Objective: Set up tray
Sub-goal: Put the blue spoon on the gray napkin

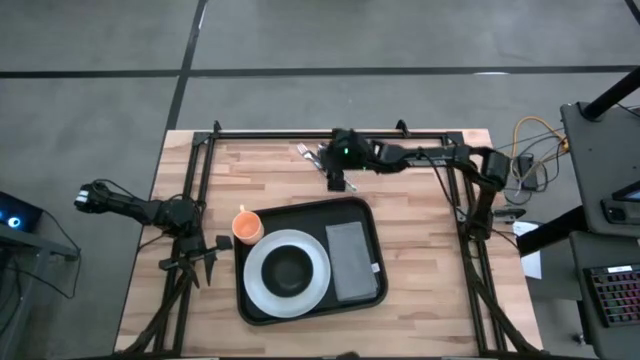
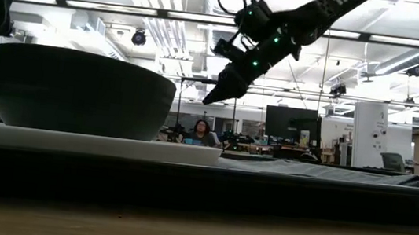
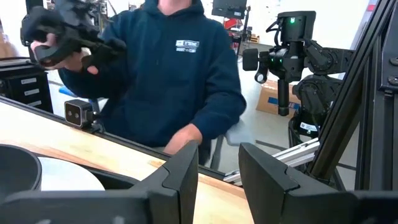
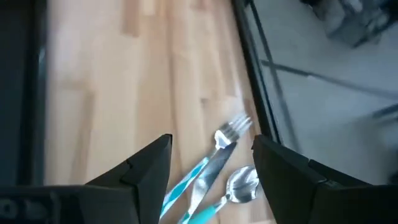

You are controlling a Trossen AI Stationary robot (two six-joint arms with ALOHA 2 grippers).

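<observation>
Wooden surface [image 1: 420,300]: black tray [image 1: 372,222] centre-near, holding plate, bowl, grey napkin. Right gripper [image 4: 211,163] spread wide above fork [image 4: 219,151] and spoon [image 4: 239,182], far edge. Left gripper [image 3: 217,163] parted, near-left.

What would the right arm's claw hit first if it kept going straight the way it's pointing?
Most likely the cutlery: the right gripper, jaws open, points down at a fork and spoon lying on the wooden table. How far above them it is remains unclear.
</observation>
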